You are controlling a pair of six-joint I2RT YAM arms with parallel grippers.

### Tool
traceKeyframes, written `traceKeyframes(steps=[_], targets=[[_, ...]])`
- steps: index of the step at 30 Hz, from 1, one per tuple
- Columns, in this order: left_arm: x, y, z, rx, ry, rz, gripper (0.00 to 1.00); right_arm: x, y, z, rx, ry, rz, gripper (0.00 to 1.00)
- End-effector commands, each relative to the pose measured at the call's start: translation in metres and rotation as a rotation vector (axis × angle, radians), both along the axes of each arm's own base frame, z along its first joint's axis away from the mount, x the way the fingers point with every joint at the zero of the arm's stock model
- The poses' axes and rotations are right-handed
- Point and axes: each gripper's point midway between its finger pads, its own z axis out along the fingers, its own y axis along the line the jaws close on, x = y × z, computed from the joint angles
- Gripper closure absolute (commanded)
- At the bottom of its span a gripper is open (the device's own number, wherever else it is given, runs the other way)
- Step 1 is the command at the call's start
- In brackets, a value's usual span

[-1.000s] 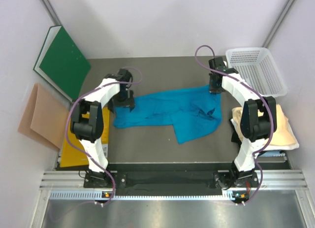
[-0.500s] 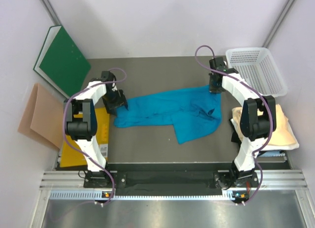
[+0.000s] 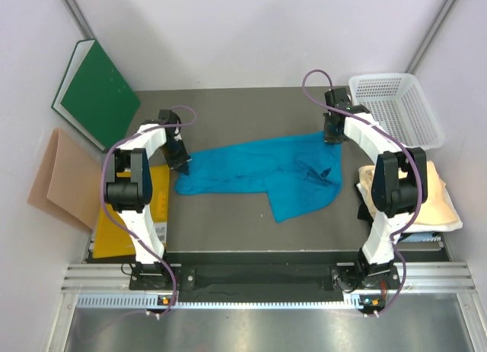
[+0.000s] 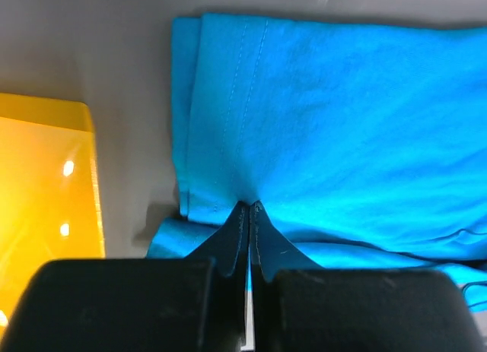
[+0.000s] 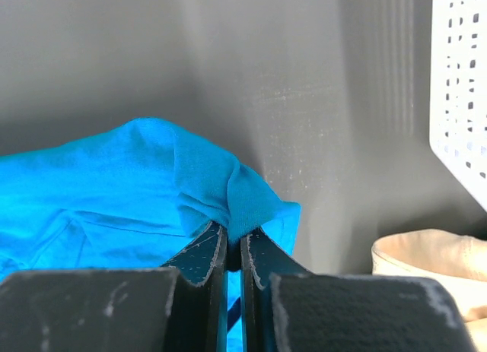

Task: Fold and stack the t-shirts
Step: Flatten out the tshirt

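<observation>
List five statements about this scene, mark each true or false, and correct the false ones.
1. The left hand is shut on an edge of the teal t-shirt. True.
2. The right hand hangs open. False: it is shut, pinching a corner of the teal t-shirt.
3. The cream t-shirt lies inside the white basket. False: it lies outside, nearer than the basket, beside the right arm.
4. The teal t-shirt lies on the table between the two arms. True.
5. The yellow envelope lies on the teal t-shirt. False: it lies beside it, apart.

cream t-shirt (image 3: 445, 204) half hidden behind right arm (image 3: 396, 186), basket (image 5: 464, 78) cropped
</observation>
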Motion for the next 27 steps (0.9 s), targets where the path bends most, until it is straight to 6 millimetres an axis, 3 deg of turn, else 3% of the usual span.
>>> traceKeyframes(steps=[1, 12, 15, 20, 21, 23, 24, 27], targets=[[0.028, 0.015, 0.044, 0.069, -0.148, 0.027, 1.00, 0.012, -0.003, 0.012, 0.006, -0.046, -0.007, 1.00], [0.088, 0.007, 0.103, 0.016, -0.395, 0.023, 1.00, 0.012, -0.001, 0.012, 0.027, -0.056, -0.009, 1.00], [0.110, 0.007, 0.107, 0.012, -0.422, 0.030, 1.00, 0.013, 0.001, 0.013, 0.034, -0.058, -0.006, 1.00], [0.156, -0.004, 0.092, -0.052, -0.416, 0.029, 1.00, 0.014, 0.004, 0.013, 0.047, -0.062, -0.002, 1.00], [0.163, -0.006, 0.090, -0.063, -0.421, 0.027, 0.94, 0.014, 0.004, 0.013, 0.050, -0.063, -0.001, 1.00], [0.181, -0.008, 0.079, -0.076, -0.423, 0.015, 0.58, 0.012, 0.004, 0.012, 0.052, -0.060, -0.002, 1.00], [0.178, -0.009, 0.075, -0.085, -0.391, 0.010, 0.24, 0.013, 0.005, 0.012, 0.056, -0.063, -0.001, 1.00], [0.183, -0.007, 0.078, -0.072, -0.396, 0.005, 0.09, 0.010, 0.005, 0.012, 0.063, -0.062, -0.002, 1.00]])
